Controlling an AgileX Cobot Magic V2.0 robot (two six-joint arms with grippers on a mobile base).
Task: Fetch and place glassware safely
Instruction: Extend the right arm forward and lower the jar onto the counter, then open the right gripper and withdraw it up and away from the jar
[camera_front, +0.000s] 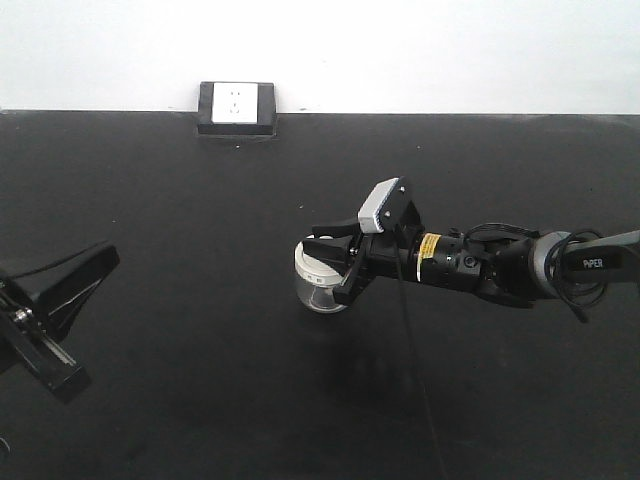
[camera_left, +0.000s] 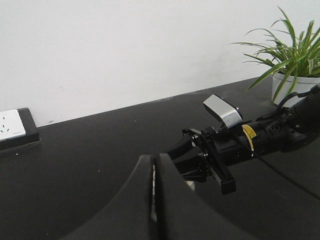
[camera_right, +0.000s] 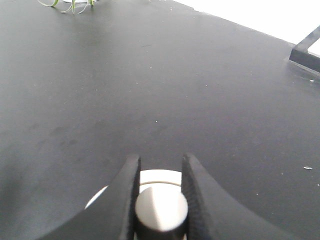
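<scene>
Centrally on a matte black table (camera_front: 180, 300), a small squat glass jar (camera_front: 318, 293) sits under a wide cream-white round lid (camera_front: 316, 268). Its clear rounded body shows below the lid in the front view, with a faint shadow beneath it, so whether it rests on the table or is raised slightly cannot be told. From the right wrist camera, the lid appears as a pale disc with a rounded knob (camera_right: 161, 208) at its middle.

The right gripper (camera_front: 335, 268) reaches in from the right edge of the scene, its arm stretched out nearly level across the table, with a small grey camera (camera_front: 384, 205) mounted on top of the wrist. Its two dark fingers (camera_right: 124, 192) are closed against either side of the knob, clamping the jar by its lid.

The left gripper (camera_front: 85, 270) sits at the near left, well apart from the jar, angled up and to the right. Its black fingers (camera_left: 135, 200) lie pressed together with only a thin seam between them, holding nothing.

At the far edge of the table, against a white wall, is a white power socket in a black frame (camera_front: 236, 105). A green potted plant (camera_left: 295, 55) stands at the far right in the left wrist view.
</scene>
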